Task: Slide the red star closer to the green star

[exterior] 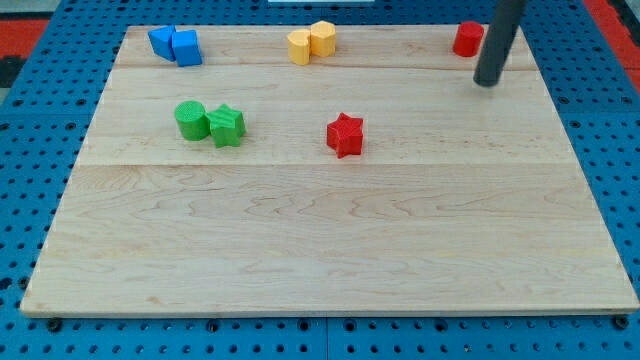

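In the camera view, my tip [487,82], the blunt end of a smooth dark rod, is over the pale wooden board [330,260], touching no block and holding nothing. A red block [467,39] sits just to its upper left. The red star [345,135] lies well to its lower left; farther left the green star [227,126] touches a green cylinder [192,120].

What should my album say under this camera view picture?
My tip moves at the board's top right, far from the red star and green star.
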